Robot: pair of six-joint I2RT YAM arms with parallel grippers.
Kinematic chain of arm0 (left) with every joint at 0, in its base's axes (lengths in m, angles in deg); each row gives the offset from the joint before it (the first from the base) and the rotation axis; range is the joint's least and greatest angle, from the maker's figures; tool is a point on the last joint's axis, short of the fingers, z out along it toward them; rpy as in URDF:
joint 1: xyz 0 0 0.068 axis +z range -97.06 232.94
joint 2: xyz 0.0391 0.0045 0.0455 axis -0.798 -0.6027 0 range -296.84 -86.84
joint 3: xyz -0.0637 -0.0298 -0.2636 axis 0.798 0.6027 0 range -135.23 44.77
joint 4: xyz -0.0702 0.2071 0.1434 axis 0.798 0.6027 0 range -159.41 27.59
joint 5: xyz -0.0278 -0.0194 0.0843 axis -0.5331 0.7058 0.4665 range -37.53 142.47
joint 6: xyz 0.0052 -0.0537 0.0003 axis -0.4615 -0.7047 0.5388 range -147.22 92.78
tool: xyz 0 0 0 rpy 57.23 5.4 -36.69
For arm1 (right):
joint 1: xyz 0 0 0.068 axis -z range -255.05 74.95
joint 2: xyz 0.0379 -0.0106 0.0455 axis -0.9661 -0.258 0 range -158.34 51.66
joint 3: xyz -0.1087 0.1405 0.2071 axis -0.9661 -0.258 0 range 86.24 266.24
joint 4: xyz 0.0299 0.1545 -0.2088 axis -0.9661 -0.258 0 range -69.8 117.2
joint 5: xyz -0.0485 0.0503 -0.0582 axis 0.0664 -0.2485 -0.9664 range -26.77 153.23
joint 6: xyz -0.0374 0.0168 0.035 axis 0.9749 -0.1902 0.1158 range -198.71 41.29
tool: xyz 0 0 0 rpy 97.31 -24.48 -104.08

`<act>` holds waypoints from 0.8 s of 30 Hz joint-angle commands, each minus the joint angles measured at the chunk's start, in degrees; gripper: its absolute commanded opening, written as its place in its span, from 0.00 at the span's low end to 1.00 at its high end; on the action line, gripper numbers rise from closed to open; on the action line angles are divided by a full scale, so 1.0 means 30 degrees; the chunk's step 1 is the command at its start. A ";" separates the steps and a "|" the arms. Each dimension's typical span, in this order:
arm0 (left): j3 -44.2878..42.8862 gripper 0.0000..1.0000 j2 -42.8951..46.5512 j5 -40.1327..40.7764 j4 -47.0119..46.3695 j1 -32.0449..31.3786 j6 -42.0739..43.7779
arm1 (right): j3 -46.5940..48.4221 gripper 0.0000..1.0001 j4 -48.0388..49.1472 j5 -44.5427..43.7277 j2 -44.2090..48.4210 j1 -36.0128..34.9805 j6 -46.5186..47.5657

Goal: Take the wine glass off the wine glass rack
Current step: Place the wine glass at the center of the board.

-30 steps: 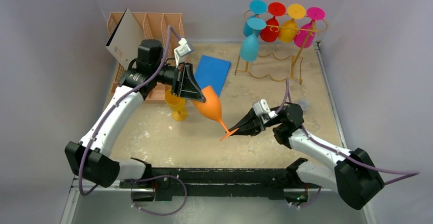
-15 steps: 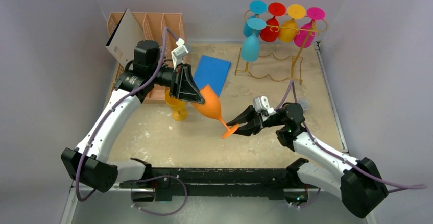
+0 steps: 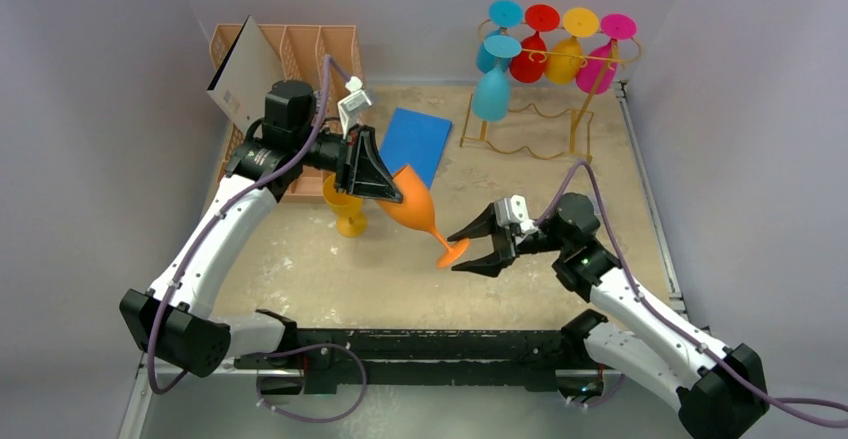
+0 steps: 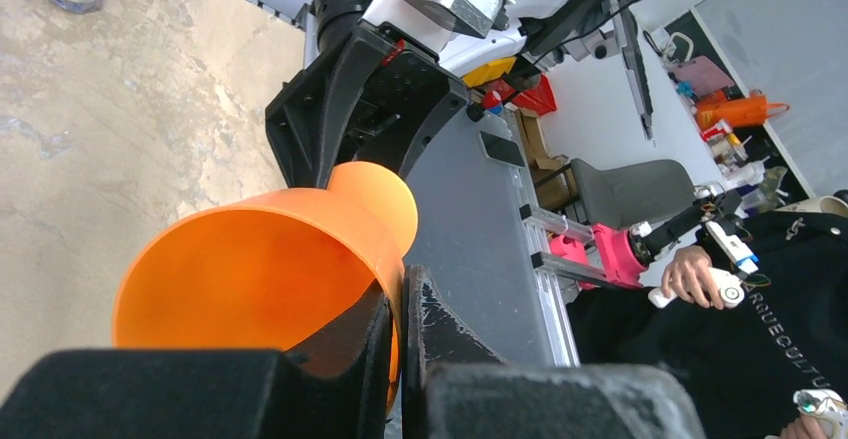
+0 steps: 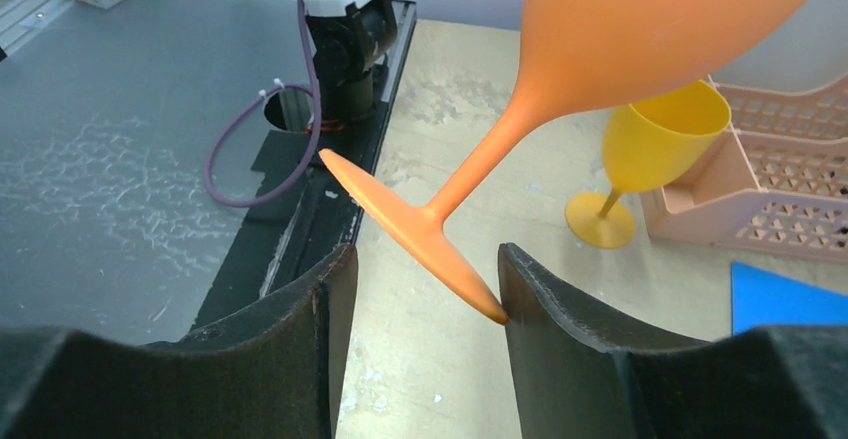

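Note:
An orange wine glass [image 3: 412, 207] hangs tilted above the table's middle, off the wine glass rack [image 3: 578, 124], a gold wire stand at the back right. My left gripper [image 3: 385, 194] is shut on the bowl's rim [image 4: 260, 269], one finger inside and one outside. The glass's foot [image 5: 410, 229] lies between the fingers of my right gripper [image 3: 455, 251], which is open; the foot's edge touches one finger [image 5: 530, 289]. Blue [image 3: 490, 94], red [image 3: 528, 64], yellow [image 3: 565, 59] and pink [image 3: 597, 69] glasses hang upside down on the rack.
A yellow glass [image 3: 345, 209] stands upright just left of the orange one. Behind it is a peach slotted organizer [image 3: 310, 49] with a card [image 3: 245, 74] leaning in it. A blue sheet [image 3: 415, 139] lies flat mid-table. A small bottle [image 3: 595, 202] sits behind my right arm.
My right gripper, shut on the orange glass's foot a second ago, has opened and drawn back slightly to the right. The left gripper keeps its hold.

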 commanded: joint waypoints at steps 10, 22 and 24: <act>-0.1275 0.00 0.1137 0.3440 0.3896 -0.0003 0.3491 | 0.3589 0.66 -0.8863 -0.6834 0.0533 0.0005 0.2408; -0.1603 0.00 0.1247 0.9065 0.4808 -0.0003 0.3800 | 0.4925 0.80 -1.2152 -1.2198 0.0521 0.0005 0.3363; -0.1604 0.00 0.0970 0.9813 0.4371 -0.0003 0.3567 | 0.5479 0.82 -1.2846 -1.3192 0.0332 0.0005 0.3059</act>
